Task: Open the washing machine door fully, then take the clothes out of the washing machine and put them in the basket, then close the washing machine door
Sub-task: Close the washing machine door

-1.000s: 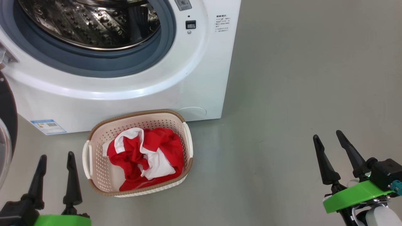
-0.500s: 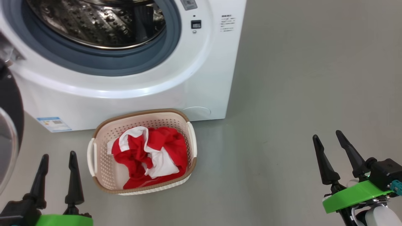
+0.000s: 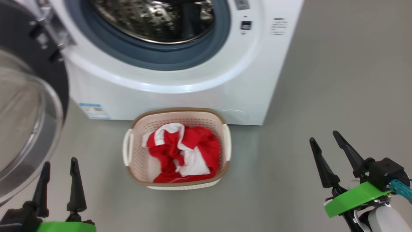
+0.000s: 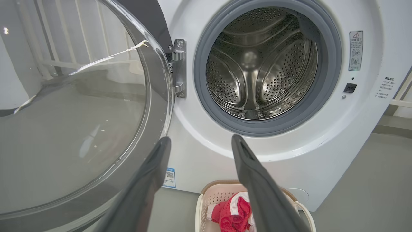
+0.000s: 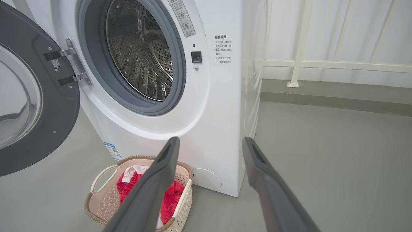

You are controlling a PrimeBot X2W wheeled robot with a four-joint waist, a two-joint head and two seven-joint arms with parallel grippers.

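You're on the last step now. The clothes (image 3: 185,154) lie bunched in the basket (image 3: 178,112), which stands on the floor (image 3: 322,80) just in front of the washing machine (image 3: 180,96), and in the left wrist view the drum (image 4: 260,64) looks bare, so the unloading reads as finished. What's left is the door (image 3: 29,106), which hangs swung wide on its hinge (image 4: 178,69) at the machine's left side, its glass bowl facing you. Your left tool (image 3: 60,161) hovers low and near that door, fingers spread and grasping nothing. Your right tool (image 3: 323,135) hangs well off to the other side over bare floor, likewise released and empty. The left one seems the natural choice for the next move. You'd need to bring it round to the far, outer face of the door near its free edge, then sweep the door in an arc toward the drum mouth. Finish with a firm push so the catch seats in the latch socket (image 4: 350,87). The basket looks to sit below the door's swing, but check that clearance as you go.
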